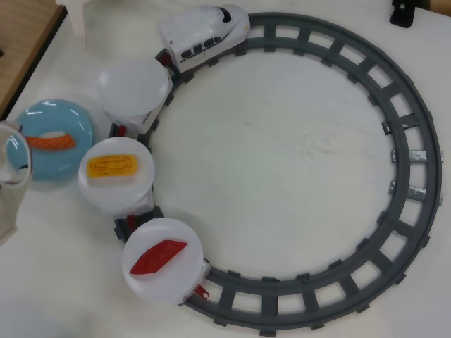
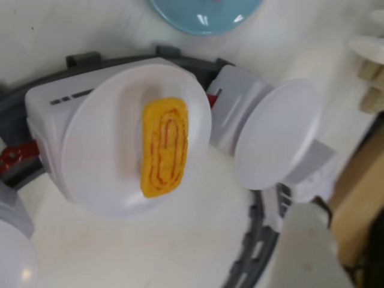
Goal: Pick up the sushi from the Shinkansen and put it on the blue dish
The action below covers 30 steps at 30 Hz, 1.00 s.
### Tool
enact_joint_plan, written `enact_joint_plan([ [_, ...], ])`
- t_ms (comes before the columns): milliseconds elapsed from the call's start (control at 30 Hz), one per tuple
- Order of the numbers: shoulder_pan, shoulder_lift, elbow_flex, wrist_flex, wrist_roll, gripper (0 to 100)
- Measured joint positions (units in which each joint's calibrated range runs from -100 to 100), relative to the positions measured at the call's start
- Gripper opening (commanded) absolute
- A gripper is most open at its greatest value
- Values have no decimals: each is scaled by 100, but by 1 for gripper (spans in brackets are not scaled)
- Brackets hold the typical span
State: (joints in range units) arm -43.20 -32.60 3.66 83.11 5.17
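**Salmon already on the blue dish**

From above, the salmon nigiri (image 1: pixel 51 141) lies on the blue dish (image 1: pixel 67 116), just beside the Shinkansen (image 1: pixel 203 34) and its cars; the placing looks done; only the arm's retreat seems left; the claw isn't clearly visible, so I cannot tell its state; no readable writing anywhere.

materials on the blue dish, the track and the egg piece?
Blue dish: likely glazed or glossy plastic; bright highlights on its rim. Track: dark grey moulded plastic by the look, matte, with uniform ties. Egg piece: looks like soft rubbery plastic, dull yellow with moulded swirl lines; can't confirm firmness.
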Motion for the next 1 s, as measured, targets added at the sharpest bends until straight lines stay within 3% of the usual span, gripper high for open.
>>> enact_joint_plan([
  [200, 0, -2269, 2223, -529, 10, 20],
  [467, -785, -4530, 4090, -597, -41, 20],
  [633, -1708, -5044, 4941, -571, 212, 20],
  [833, -2640, -5095, 6020, -1353, 228, 20],
  [1000, -2820, -5120, 6935, -1941, 135, 20],
])
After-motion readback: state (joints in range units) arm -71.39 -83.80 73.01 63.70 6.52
